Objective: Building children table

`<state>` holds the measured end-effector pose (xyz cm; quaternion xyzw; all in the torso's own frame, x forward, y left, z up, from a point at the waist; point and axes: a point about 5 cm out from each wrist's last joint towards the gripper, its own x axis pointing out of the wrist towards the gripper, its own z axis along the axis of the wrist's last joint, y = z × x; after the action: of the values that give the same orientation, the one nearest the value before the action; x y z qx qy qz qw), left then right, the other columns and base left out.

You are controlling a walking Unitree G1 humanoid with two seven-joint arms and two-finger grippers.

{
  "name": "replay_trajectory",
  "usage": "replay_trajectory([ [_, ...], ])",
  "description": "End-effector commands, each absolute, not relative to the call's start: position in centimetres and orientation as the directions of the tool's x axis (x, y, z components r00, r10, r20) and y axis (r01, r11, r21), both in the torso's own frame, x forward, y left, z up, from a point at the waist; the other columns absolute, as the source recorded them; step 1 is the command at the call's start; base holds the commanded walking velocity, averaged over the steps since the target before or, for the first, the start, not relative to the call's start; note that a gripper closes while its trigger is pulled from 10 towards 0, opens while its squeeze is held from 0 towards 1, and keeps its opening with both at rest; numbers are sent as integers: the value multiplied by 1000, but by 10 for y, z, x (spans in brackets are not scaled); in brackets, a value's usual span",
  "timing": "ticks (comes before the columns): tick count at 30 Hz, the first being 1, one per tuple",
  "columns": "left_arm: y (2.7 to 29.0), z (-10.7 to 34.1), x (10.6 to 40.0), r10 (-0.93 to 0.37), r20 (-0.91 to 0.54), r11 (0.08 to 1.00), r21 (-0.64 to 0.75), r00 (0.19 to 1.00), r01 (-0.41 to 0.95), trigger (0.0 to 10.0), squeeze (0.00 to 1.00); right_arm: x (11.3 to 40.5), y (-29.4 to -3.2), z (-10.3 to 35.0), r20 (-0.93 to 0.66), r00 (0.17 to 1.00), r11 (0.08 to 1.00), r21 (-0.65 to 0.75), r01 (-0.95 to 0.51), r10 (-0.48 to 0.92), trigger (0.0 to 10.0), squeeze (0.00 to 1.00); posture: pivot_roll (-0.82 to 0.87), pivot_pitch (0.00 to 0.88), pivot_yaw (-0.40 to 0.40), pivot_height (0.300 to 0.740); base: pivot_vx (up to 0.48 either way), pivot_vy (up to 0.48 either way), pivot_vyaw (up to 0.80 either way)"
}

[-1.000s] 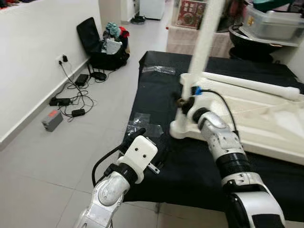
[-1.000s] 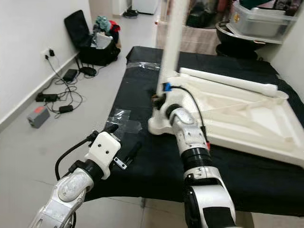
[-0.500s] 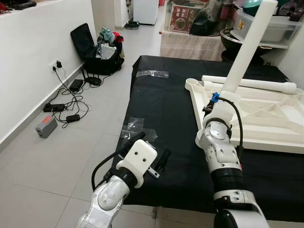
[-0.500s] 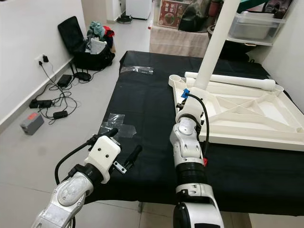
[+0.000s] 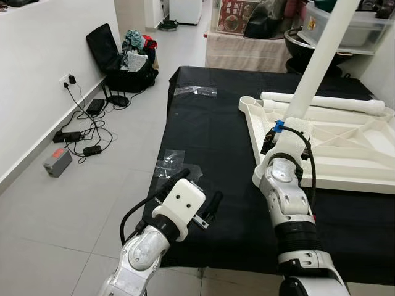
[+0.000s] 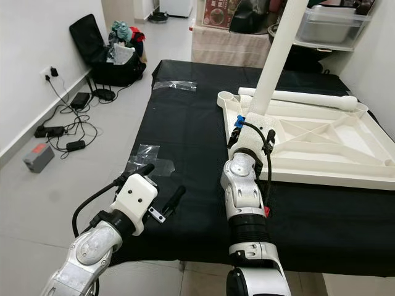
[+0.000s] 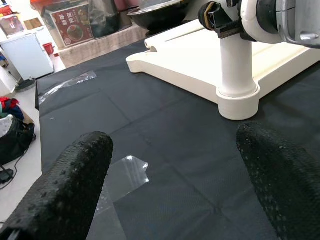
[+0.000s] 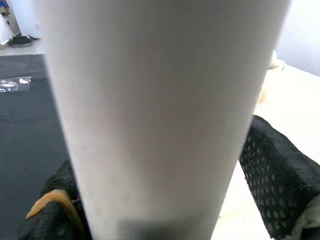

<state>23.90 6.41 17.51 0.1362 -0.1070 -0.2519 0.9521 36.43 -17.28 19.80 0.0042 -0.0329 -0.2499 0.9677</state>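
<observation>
A white children's table top (image 5: pixel 345 154) lies upside down on a black-covered surface (image 5: pixel 210 129). One white leg (image 5: pixel 318 58) stands up from its near left corner, leaning slightly to the right. My right gripper (image 5: pixel 278 128) is shut on that leg just above its base, and in the right wrist view the leg (image 8: pixel 160 110) sits between the black fingers (image 8: pixel 272 175). A second leg (image 5: pixel 321 103) lies along the top's far edge, beside an empty corner socket (image 5: pixel 249 103). Low over the front left of the cloth, my left gripper (image 7: pixel 175 165) hangs open, holding nothing.
Clear plastic wrappers (image 5: pixel 176 163) lie on the cloth, another (image 5: pixel 196 91) near its far edge. On the floor to the left are cables and adapters (image 5: pixel 86 132) and an open black suitcase (image 5: pixel 123 61) by the white wall. Bins and boxes (image 5: pixel 364 28) crowd the back.
The camera has barely moved, but the table top and my right arm sit differently. My right gripper stays shut on the leg. The left arm has hardly moved.
</observation>
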Motion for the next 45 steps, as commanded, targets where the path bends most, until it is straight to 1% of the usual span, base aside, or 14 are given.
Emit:
replay_trajectory([
  [1, 64, 169, 239, -512, 110, 828, 327, 852, 456, 10000, 0, 359, -175, 196, 77, 866, 869, 8, 494, -493, 10000, 0, 96, 74, -70, 740, 0, 0, 0],
  [11, 64, 169, 240, -514, 112, 827, 328, 850, 457, 10000, 0, 342, -185, 176, 4, 833, 830, -89, 551, -553, 10000, 0, 94, 75, -69, 740, 0, 0, 0],
  [19, 64, 169, 241, -515, 113, 827, 327, 850, 457, 10000, 0, 322, -226, 171, -8, 742, 731, -178, 659, -671, 10000, 0, 80, 84, -61, 740, 0, 0, 0],
  [21, 63, 169, 241, -516, 114, 827, 326, 849, 458, 10000, 0, 313, -244, 168, -2, 700, 685, -206, 698, -714, 10000, 0, 76, 86, -57, 740, 0, 0, 0],
  [24, 63, 169, 241, -516, 115, 827, 326, 849, 459, 10000, 0, 309, -251, 167, -5, 685, 669, -218, 710, -729, 10000, 0, 76, 86, -57, 740, 0, 0, 0],
  [26, 64, 169, 242, -517, 114, 826, 325, 848, 460, 10000, 0, 297, -272, 162, -13, 624, 607, -253, 754, -781, 10000, 0, 74, 91, -53, 740, 0, 0, 0],
  [30, 64, 169, 243, -517, 114, 826, 325, 848, 460, 10000, 0, 293, -280, 161, -19, 599, 586, -241, 774, -800, 10000, 0, 75, 93, -49, 740, 0, 0, 0],
  [33, 64, 169, 243, -517, 114, 826, 325, 848, 460, 10000, 0, 293, -278, 164, -13, 611, 601, -201, 774, -791, 10000, 0, 76, 93, -47, 740, 0, 0, 0],
  [34, 64, 169, 243, -517, 114, 826, 324, 848, 461, 10000, 0, 296, -272, 169, -1, 642, 637, -127, 761, -767, 10000, 0, 74, 93, -46, 740, 0, 0, 0],
  [35, 64, 169, 243, -521, 111, 823, 328, 846, 464, 10000, 0, 301, -254, 196, 139, 697, 697, -54, 715, -704, 10000, 0, 77, 95, -41, 740, 0, 0, 0],
  [36, 64, 169, 243, -522, 111, 823, 328, 846, 464, 10000, 0, 302, -247, 209, 208, 704, 710, -55, 702, -679, 10000, 0, 74, 95, -40, 740, 0, 0, 0],
  [40, 64, 169, 243, -522, 112, 823, 327, 846, 464, 10000, 0, 304, -242, 220, 263, 702, 713, -68, 697, -661, 10000, 0, 75, 96, -39, 740, 0, 0, 0],
  [44, 63, 169, 243, -530, 111, 814, 342, 840, 469, 10000, 0, 312, -235, 266, 443, 638, 697, -41, 716, -630, 10000, 0, 79, 96, -36, 740, 0, 0, 0],
  [45, 63, 169, 243, -530, 111, 814, 342, 840, 469, 10000, 0, 312, -235, 266, 443, 638, 697, -41, 716, -630, 10000, 0, 79, 96, -36, 740, 0, 0, 0],
])
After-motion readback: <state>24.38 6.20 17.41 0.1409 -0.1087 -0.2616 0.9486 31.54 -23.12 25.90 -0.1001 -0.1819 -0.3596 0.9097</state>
